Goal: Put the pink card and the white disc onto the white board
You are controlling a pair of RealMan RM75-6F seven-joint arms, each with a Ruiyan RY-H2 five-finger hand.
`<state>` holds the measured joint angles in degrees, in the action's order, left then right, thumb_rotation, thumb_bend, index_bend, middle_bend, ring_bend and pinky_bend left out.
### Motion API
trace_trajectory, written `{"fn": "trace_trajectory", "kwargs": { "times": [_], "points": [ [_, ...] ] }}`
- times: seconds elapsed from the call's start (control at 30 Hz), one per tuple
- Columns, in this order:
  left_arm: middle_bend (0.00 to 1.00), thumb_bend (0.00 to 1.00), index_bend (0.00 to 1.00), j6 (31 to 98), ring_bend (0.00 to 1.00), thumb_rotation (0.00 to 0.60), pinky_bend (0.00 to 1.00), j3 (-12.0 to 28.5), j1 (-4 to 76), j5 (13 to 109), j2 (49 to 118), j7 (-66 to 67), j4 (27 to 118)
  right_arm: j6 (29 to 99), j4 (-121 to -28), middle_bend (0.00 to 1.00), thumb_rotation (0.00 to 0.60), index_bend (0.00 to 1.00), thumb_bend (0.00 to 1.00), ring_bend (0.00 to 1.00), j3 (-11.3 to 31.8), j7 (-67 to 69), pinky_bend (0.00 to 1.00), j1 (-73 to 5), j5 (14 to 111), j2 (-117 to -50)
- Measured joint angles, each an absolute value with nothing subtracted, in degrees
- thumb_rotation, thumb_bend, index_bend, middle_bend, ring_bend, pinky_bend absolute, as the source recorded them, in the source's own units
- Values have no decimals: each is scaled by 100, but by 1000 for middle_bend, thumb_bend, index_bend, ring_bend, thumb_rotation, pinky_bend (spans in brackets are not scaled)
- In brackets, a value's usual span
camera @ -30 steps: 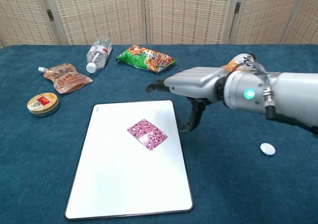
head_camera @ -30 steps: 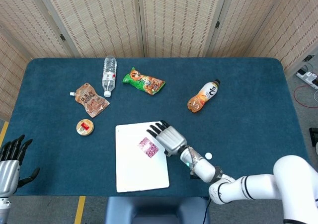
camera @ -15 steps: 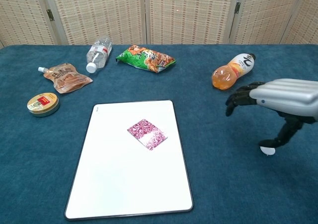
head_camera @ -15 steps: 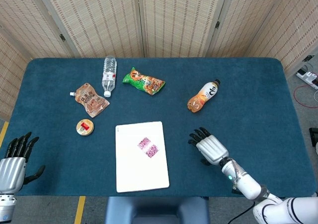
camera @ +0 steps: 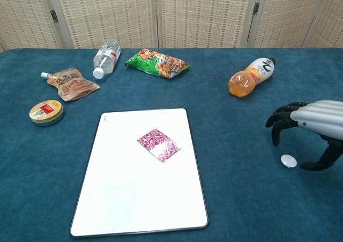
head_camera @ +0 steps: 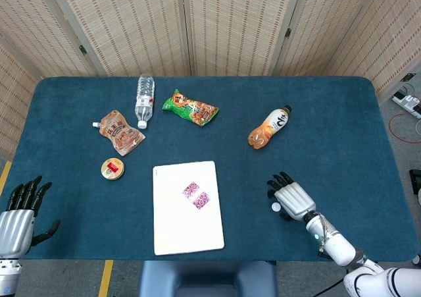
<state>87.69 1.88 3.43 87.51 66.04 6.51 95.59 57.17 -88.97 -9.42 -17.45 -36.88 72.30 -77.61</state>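
The pink patterned card (head_camera: 196, 195) (camera: 158, 144) lies on the white board (head_camera: 187, 234) (camera: 128, 204) near its middle. The small white disc (head_camera: 275, 207) (camera: 288, 160) rests on the blue cloth right of the board. My right hand (head_camera: 292, 200) (camera: 312, 123) hovers over the disc with its fingers spread and curved downward, holding nothing; the thumb reaches down beside the disc. My left hand (head_camera: 18, 216) waits at the table's near left edge, fingers apart and empty; the chest view does not show it.
At the back lie a water bottle (head_camera: 144, 99), a green snack bag (head_camera: 190, 107), an orange drink bottle (head_camera: 269, 128), a brown pouch (head_camera: 120, 132) and a round tin (head_camera: 113, 168). The table's front edge (head_camera: 197, 260) runs just below the board.
My right hand left the board, where the pink card stays, and swept right to the white disc, drawing back slightly over it. The left hand barely shifted.
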Motion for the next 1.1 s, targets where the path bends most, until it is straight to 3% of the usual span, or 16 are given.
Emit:
{"fn": "trace_trajectory", "kwargs": {
  "times": [1.1],
  "points": [
    [27, 315, 134, 8724, 61, 600, 0, 168, 346, 8716, 6683, 549, 9405, 5128, -8524, 182, 600, 433, 285, 51, -454, -2049, 0, -3472, 7178, -8078]
  ]
}}
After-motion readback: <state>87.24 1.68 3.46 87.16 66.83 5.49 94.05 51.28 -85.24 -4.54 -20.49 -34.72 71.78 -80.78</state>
